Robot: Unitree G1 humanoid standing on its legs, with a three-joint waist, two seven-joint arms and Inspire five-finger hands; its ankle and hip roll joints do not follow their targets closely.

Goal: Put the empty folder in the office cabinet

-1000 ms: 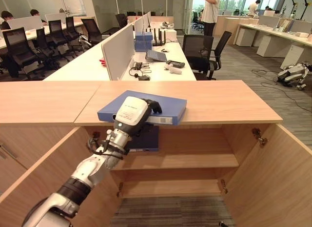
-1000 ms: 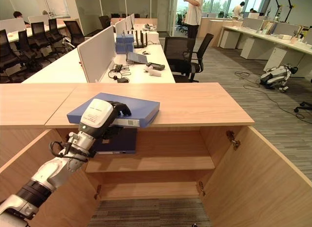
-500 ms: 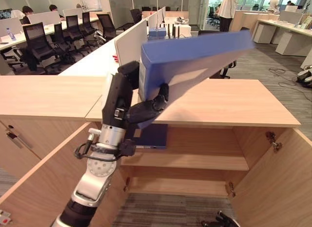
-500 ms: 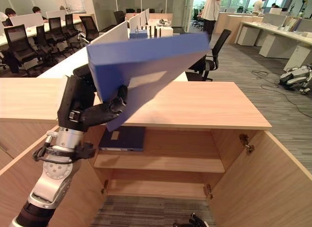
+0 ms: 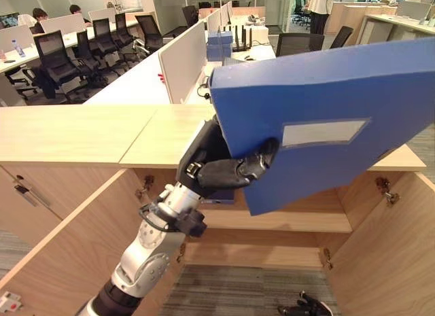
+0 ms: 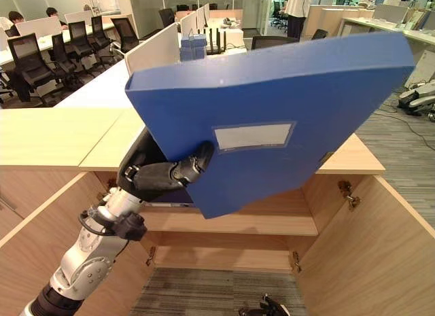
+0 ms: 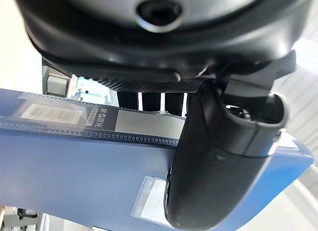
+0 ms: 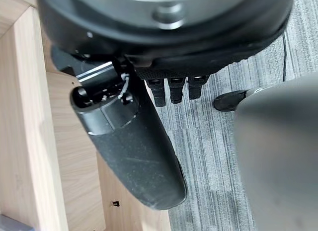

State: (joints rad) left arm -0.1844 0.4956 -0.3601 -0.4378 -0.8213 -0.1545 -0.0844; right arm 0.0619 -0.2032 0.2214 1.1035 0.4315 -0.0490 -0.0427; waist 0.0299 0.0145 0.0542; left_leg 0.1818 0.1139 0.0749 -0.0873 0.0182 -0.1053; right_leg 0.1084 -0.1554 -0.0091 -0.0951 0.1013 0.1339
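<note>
My left hand [image 5: 224, 173] is shut on a large blue folder [image 5: 340, 112] and holds it up, tilted, in front of the open office cabinet [image 5: 81, 132]. The thumb [image 7: 218, 166] presses on the folder's labelled front face [image 7: 74, 166], and the fingers are hidden behind it. The folder covers much of the cabinet top and part of the opening. Below it I see the upper shelf [image 5: 306, 221]. My right hand [image 8: 129, 146] hangs low over the grey carpet beside a cabinet door, its fingers relaxed and holding nothing.
Both cabinet doors stand open, the left one [image 5: 54, 248] and the right one [image 5: 401, 261]. A dark blue folder [image 5: 221, 198] lies on the upper shelf behind my left hand. Office desks and chairs [image 5: 61, 51] stand beyond the cabinet, with a person [image 6: 297, 7] far back.
My left hand took the blue folder off the cabinet top, raised it on edge, then brought it nearer in front of the cabinet opening. The view also shifted.
</note>
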